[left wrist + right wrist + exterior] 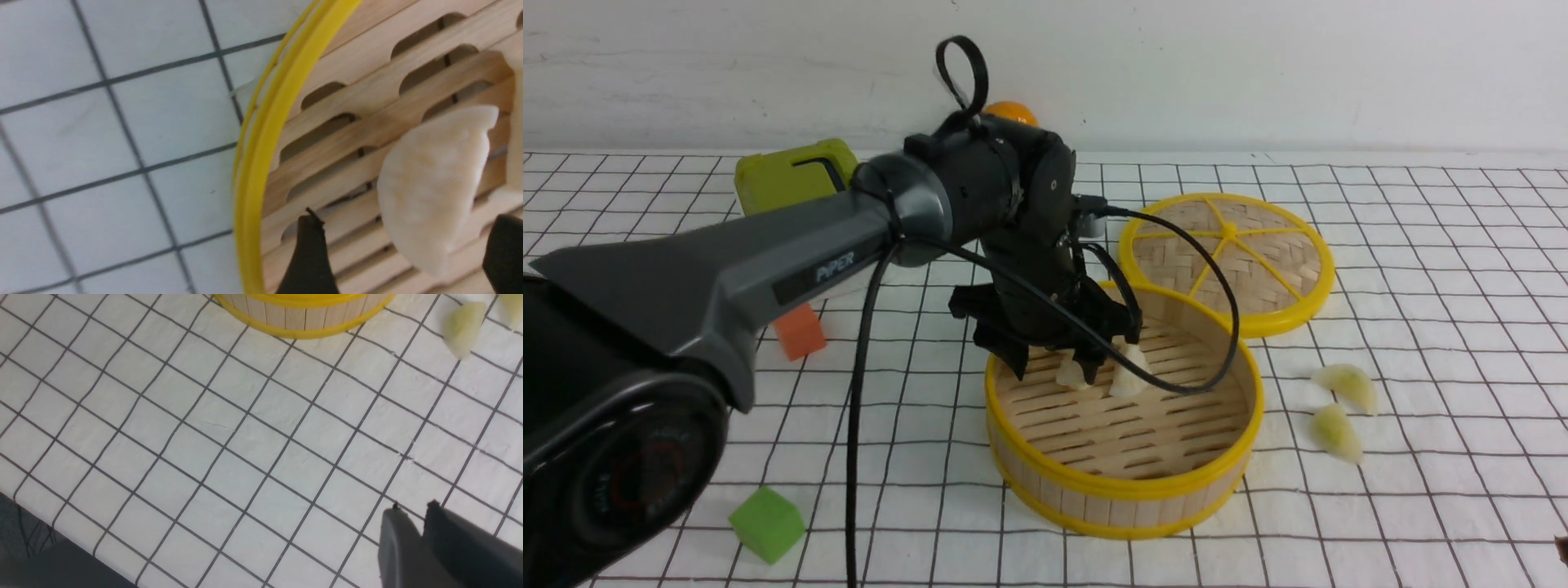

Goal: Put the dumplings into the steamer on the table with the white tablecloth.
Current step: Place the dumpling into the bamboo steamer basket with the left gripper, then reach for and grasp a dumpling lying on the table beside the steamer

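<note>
White wall behind; table (1462,523) is covered by the white tablecloth (1421,245), black-gridded. Left arm (833,261) is stretched across from the left, with its wrist bent down over the steamer (1127,490). Left jaws are held wide apart inside the steamer's far left part, gripping nothing. Two white dumplings (1129,377) are laid on the slats, one between the fingers. Two green dumplings (1347,385) are seen on the cloth, right of the steamer. Right jaws are seen nearly closed and empty above the cloth.
</note>
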